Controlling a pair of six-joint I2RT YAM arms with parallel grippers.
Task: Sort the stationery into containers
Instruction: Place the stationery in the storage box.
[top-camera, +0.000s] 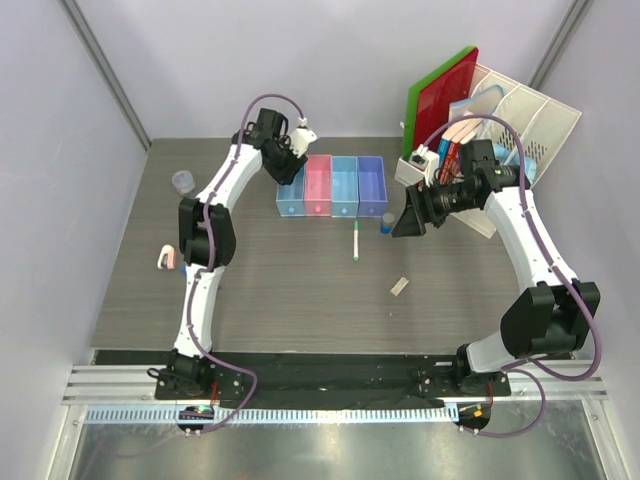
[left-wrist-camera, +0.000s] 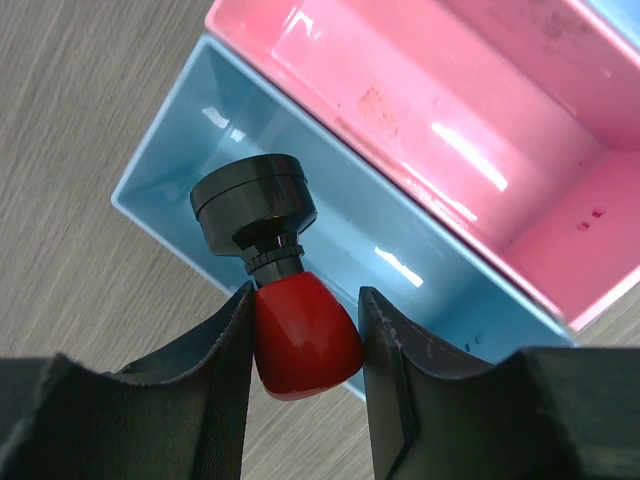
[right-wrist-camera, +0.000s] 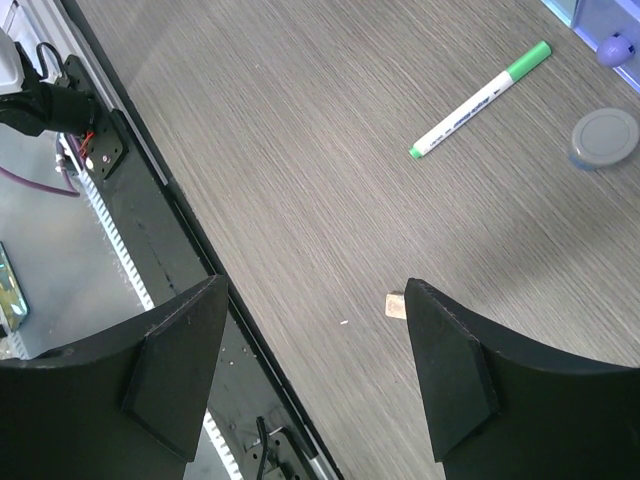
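- The left fingers (left-wrist-camera: 222, 400) pinch the red end of a red-and-black cylinder (left-wrist-camera: 300, 340). Its black top hangs over one end of the blue tray (left-wrist-camera: 345, 215), which sits next to the pink tray (left-wrist-camera: 480, 200).
- The right fingers (right-wrist-camera: 170, 380) are spread wide above the desk (right-wrist-camera: 300, 150), holding nothing.
- A green-tipped white pen (right-wrist-camera: 480, 100) lies on the desk in front of the trays.
- A whitish eraser (right-wrist-camera: 396, 304) lies nearer the arm bases.
- A small blue cylinder (right-wrist-camera: 603, 137) stands just beside the lavender tray (top-camera: 371, 184).
- A pinkish roll (top-camera: 168, 259) lies at the left, well apart from the trays.
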